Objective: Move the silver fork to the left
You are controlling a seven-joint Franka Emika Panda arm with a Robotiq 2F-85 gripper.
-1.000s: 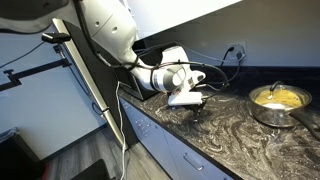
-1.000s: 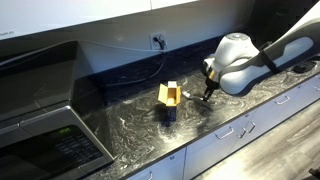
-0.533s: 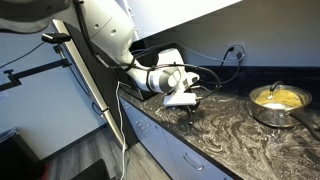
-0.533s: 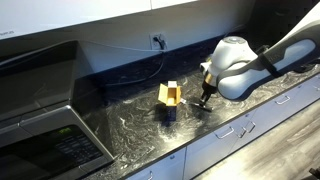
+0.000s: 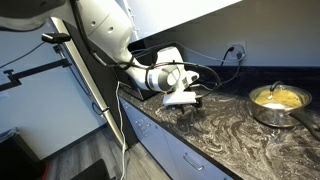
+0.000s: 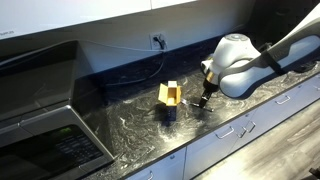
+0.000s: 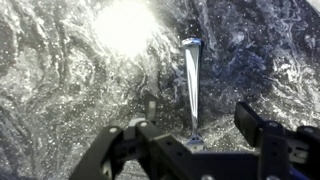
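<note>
In the wrist view the silver fork (image 7: 190, 85) lies flat on the dark marbled countertop (image 7: 70, 90), its handle pointing away from the camera and one end just under the gripper body. My gripper (image 7: 190, 138) hovers low over that near end, open, with a dark finger on each side of the fork and neither touching it. In both exterior views the gripper (image 5: 190, 107) (image 6: 205, 102) points down at the counter near its front edge. The fork can be made out only in the second of them.
A steel pot of yellow food (image 5: 277, 99) stands on the counter well beside the arm. A small yellow and blue box (image 6: 170, 98) stands close to the gripper. A microwave (image 6: 45, 140) sits at the counter's other end. Wall outlets (image 6: 158, 41) carry cables along the back wall.
The gripper was shut a second ago and has opened, and the fork now lies free on the counter between the fingers. The arm has barely shifted.
</note>
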